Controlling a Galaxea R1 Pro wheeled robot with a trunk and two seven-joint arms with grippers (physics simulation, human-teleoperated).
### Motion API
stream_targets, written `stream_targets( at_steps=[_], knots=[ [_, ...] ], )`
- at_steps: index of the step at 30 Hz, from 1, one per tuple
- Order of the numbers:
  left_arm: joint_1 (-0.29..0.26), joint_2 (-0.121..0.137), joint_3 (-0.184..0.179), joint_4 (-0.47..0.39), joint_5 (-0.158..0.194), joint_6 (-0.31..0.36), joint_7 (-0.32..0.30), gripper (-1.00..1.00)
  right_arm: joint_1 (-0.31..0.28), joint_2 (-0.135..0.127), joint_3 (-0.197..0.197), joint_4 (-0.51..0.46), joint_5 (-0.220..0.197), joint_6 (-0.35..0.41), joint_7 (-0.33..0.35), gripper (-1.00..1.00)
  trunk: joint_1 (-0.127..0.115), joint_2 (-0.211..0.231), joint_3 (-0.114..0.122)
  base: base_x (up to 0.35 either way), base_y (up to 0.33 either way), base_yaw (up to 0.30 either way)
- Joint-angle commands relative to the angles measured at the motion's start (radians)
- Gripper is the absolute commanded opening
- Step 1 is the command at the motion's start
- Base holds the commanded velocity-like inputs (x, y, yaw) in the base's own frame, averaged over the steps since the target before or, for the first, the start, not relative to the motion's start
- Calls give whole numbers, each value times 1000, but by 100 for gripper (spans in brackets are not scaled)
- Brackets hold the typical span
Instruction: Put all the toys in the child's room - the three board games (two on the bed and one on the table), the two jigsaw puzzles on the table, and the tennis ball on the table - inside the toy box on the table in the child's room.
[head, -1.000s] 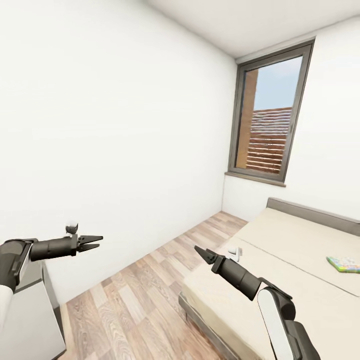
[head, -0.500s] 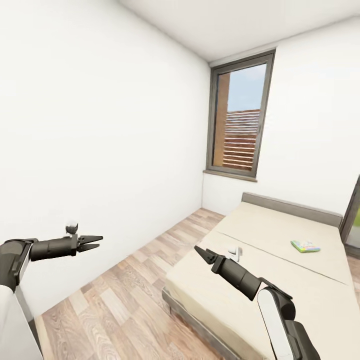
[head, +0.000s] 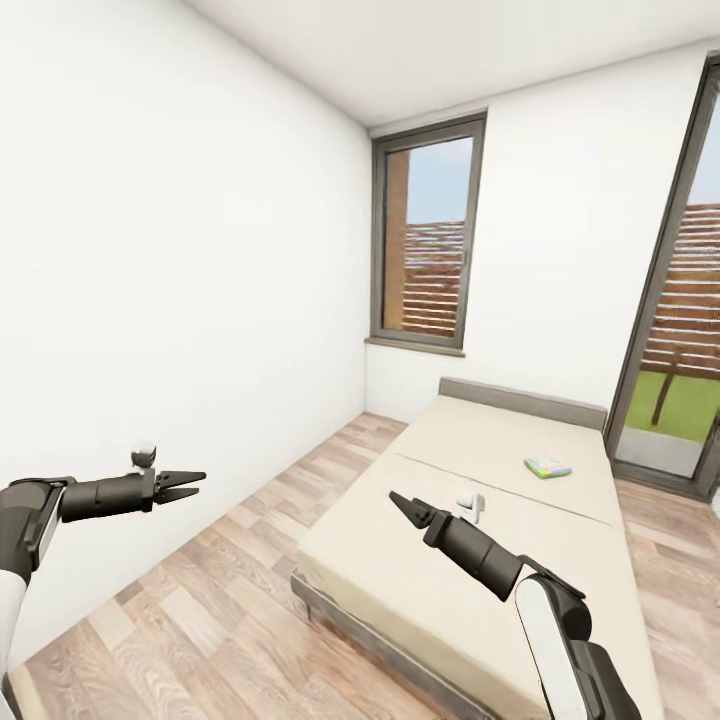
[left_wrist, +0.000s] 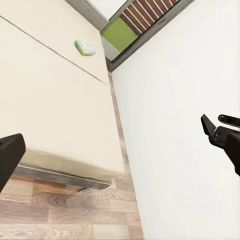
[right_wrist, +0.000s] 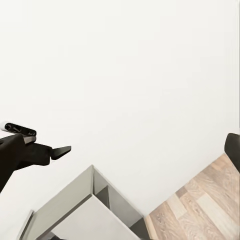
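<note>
In the child's room, a board game (head: 547, 467) lies far up the bed (head: 440, 560) near the headboard, while the left gripper (head: 190, 486) and right gripper (head: 398, 503), both empty with fingers open, are held forward, apparently for travel.

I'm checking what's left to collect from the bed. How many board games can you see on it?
1. A single board game lies flat on the bed, on the far half toward the headboard, near the edge by the glass door. A second is not visible from here.
</note>
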Motion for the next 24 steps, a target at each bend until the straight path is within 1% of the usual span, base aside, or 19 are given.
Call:
stream_targets(
  at_steps=[1, 24],
  knots=[
    [0, 0, 3, -1, -10, 10, -8, 100, -1, 1, -2, 0, -4, 7, 2, 100, 0, -1, 0, -10, 0, -276],
    [0, 0, 3, -1, -10, 10, -8, 100, -1, -1, -4, 0, -4, 7, 2, 100, 0, -1, 0, -1, 0, -278]
  ],
)
